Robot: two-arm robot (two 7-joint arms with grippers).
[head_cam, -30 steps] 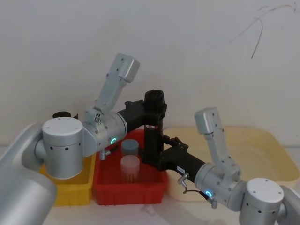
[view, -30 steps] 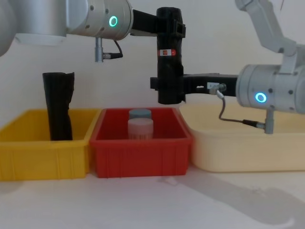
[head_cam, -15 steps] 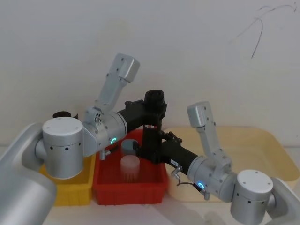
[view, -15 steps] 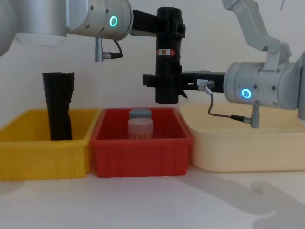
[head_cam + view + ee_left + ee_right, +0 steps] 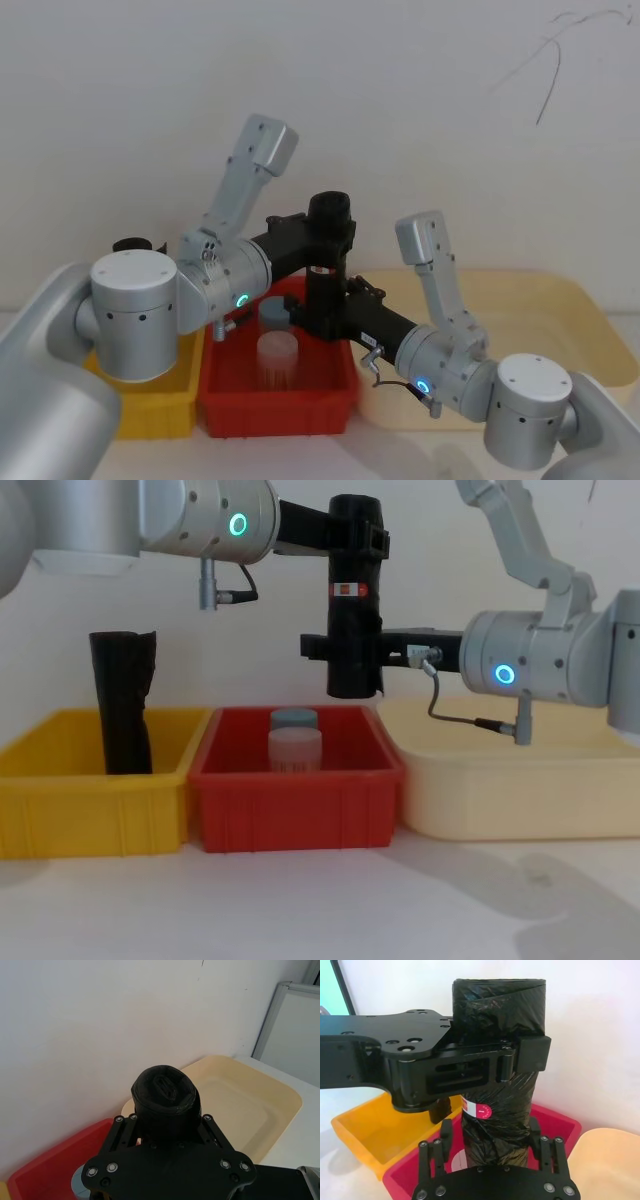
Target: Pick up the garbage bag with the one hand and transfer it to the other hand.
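Note:
The garbage bag (image 5: 352, 620), a tall black roll with a red-and-white label, hangs upright in the air above the red bin (image 5: 295, 800). My left gripper (image 5: 355, 540), on the green-ringed arm, is shut on the roll's upper part. In the left wrist view the bag's top (image 5: 165, 1090) rises between the left gripper (image 5: 162, 1122) fingers. My right gripper (image 5: 490, 1129), on the blue-ringed arm, reaches in from the right. Its fingers (image 5: 445, 1132) flank the lower part of the bag (image 5: 497, 1105), open, with a small gap showing on one side. The head view shows the right gripper (image 5: 325, 315) below the left gripper (image 5: 335, 235).
A yellow bin (image 5: 90, 780) on the left holds a black roll with a ragged top (image 5: 122, 700). Inside the red bin stand a translucent jar (image 5: 295, 752) and a grey-lidded one behind it. A cream tray (image 5: 520, 790) lies on the right, with a white wall close behind.
My right arm has slid left, bringing its fingers a little further past the roll's lower part. The left gripper and the bag have stayed still.

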